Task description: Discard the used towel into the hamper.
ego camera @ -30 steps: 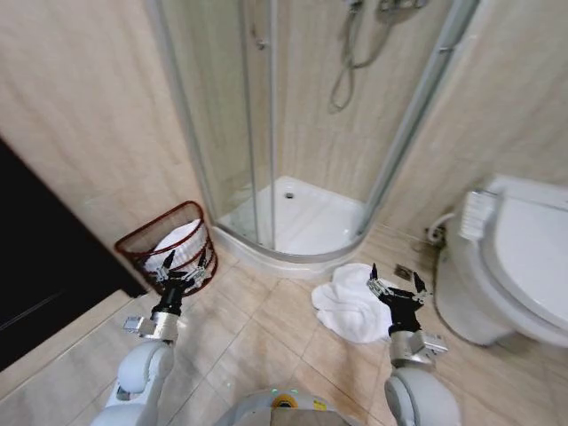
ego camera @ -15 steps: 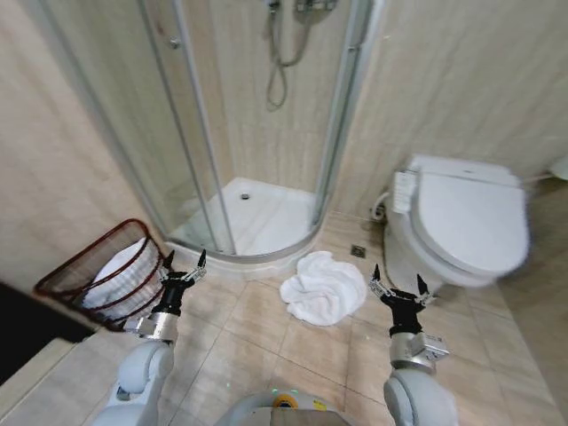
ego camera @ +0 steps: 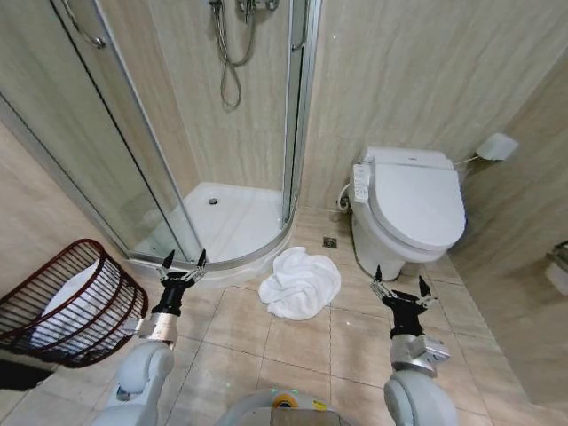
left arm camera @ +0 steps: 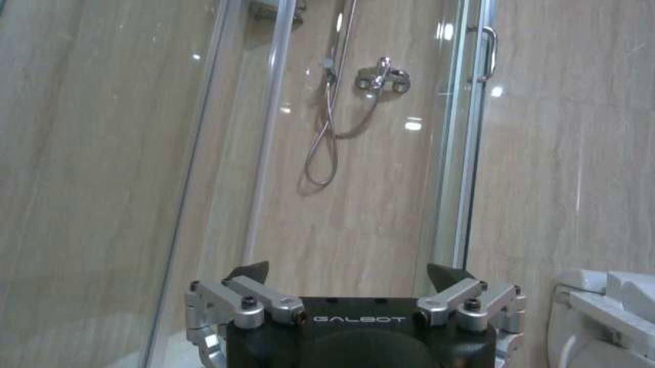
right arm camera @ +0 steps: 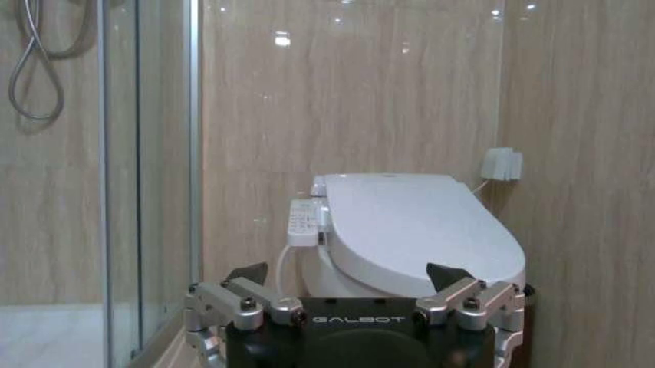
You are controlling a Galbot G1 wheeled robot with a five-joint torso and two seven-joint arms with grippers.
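We see the towel (ego camera: 300,282) crumpled on the floor tiles betw. our two grippers, ahead of both & touching neither, just in front of the shower (ego camera: 222,217) curb w/ the toilet (ego camera: 408,213) beyond the right gripper (ego camera: 398,287). Left gripper (ego camera: 182,264) is held up w/ fingers spread wide, nothing in them; right gripper likewise wide open & empty. Hamper (ego camera: 67,306) sits on the floor off to the outer side of the left gripper, upright, w/ white cloth inside.
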